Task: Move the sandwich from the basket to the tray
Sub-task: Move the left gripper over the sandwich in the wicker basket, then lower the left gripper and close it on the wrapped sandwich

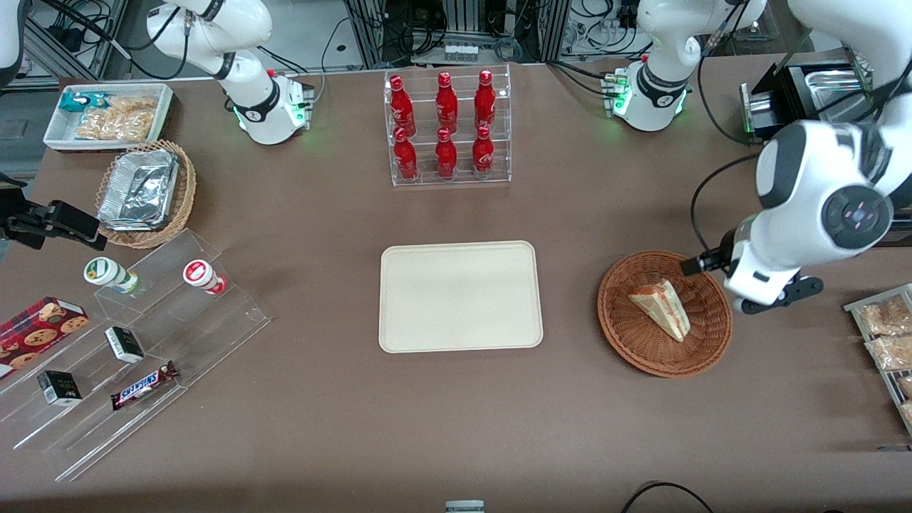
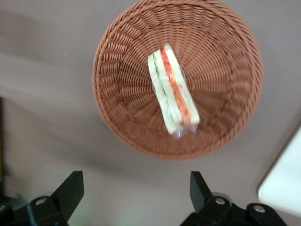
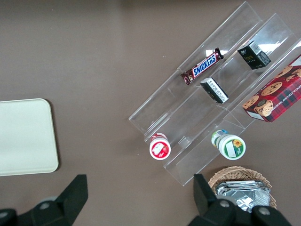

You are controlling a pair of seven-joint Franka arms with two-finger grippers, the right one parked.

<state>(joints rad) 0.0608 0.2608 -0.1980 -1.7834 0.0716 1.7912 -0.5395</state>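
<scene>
My gripper [image 2: 134, 197] hangs above the table's brown top at the working arm's end, just off the rim of the basket [image 1: 627, 342], with its two black fingers [image 2: 70, 190] spread wide and nothing between them. In the front view the fingers jut out beside the wrist housing, and the wrist camera shows them too. The single sandwich [image 1: 662, 308] lies in the middle of the one reddish-brown basket [image 2: 122, 122], on its side, a triangular wedge of white bread in clear wrap. Its long axis runs slantwise across the basket floor: the narrow tip points toward the basket rim nearest the front camera, and the broad end faces the table's edge where the arm bases stand. From the wrist camera I see its layered cut face, the sandwich [image 2: 173, 92] showing red-orange and green stripes between pale bread. The one cream tray [image 1: 459, 296] sits flat near the middle of the table, well apart from the basket, and bare; a corner of the tray [image 2: 284, 181] shows beside my fingers. Near the table's edge by the arm bases stands a clear rack [image 1: 449, 128] holding six red bottles in two rows of three. At the parked arm's end a clear stepped stand [image 1: 153, 342] carries one Snickers bar [image 1: 142, 385].
</scene>
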